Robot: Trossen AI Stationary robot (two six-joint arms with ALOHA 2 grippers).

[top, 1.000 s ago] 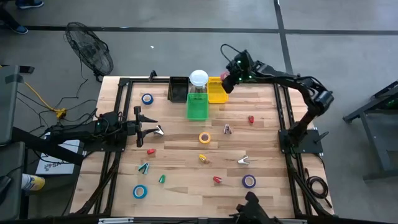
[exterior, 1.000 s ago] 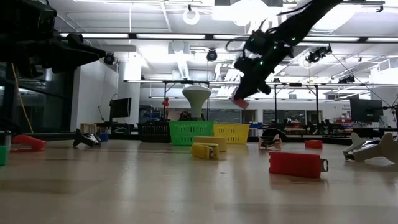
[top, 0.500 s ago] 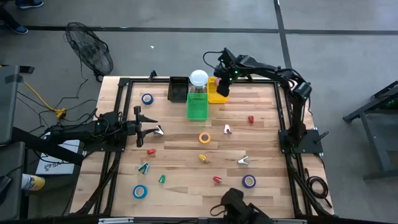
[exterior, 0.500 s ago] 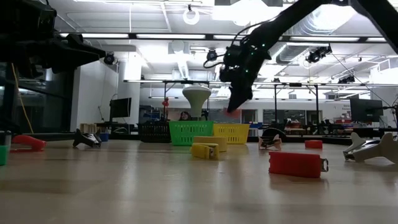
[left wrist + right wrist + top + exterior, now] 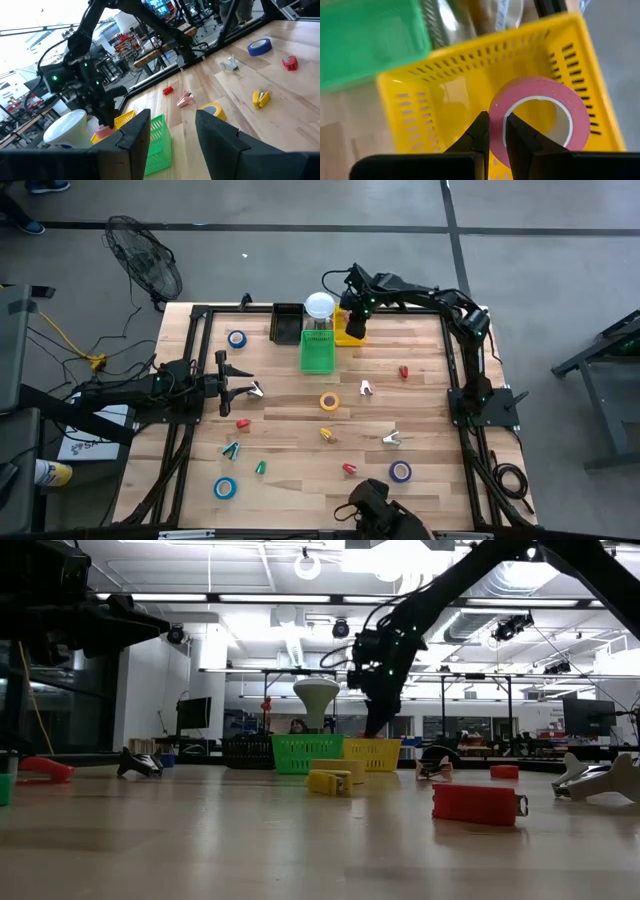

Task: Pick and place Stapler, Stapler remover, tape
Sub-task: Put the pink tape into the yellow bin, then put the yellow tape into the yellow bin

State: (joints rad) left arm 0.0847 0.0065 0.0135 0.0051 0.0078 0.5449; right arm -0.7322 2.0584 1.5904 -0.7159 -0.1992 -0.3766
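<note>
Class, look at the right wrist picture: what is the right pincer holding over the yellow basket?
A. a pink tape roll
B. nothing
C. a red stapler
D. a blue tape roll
A: the right pincer is shut on the wall of the pink tape roll, with the yellow basket directly beneath it.

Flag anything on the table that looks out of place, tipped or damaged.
Nothing stands out. Staplers, removers and tape rolls lie scattered loose on the table, none spilled or broken. The right gripper holds a pink tape roll over the yellow basket.
</note>
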